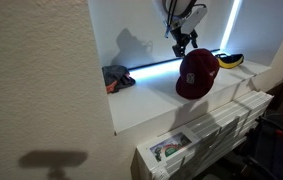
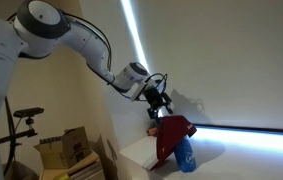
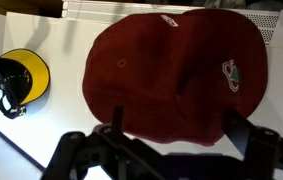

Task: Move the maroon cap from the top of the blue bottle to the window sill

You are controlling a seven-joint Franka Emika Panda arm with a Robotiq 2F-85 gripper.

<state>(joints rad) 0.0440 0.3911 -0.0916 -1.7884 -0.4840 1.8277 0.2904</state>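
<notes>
Maroon fabric baseball cap (image 1: pixel 197 73) (image 2: pixel 173 130) (image 3: pixel 171 70) resting on top of a blue plastic bottle (image 2: pixel 184 157), which stands directly beneath the cap on a white surface (image 1: pixel 151 105) (image 2: pixel 139 152) at the foot of a bright window. The bottle shows in only an exterior view; elsewhere the cap hides it. The black two-fingered hand (image 1: pixel 184 42) (image 2: pixel 159 103) (image 3: pixel 173 118) of the white robot arm (image 2: pixel 51 30) hangs just above the crown of the cap. In the wrist view its fingers (image 3: pixel 116 122) stand spread wide to either side of the cap, released and grasping nothing; whether they touch the fabric cannot be told. A small embroidered emblem (image 3: pixel 231 75) marks the cap's front panel. A yellow-and-black cap (image 1: pixel 229 60) (image 3: pixel 21 80) lies on the same surface near the maroon cap, to one side along the window. A crumpled grey cloth with an orange patch (image 1: pixel 118 77) lies on the surface well apart from the maroon cap, on the opposite side from the yellow-and-black one. A white radiator (image 1: pixel 216 125) stands below the maroon cap, under the edge of the surface.
</notes>
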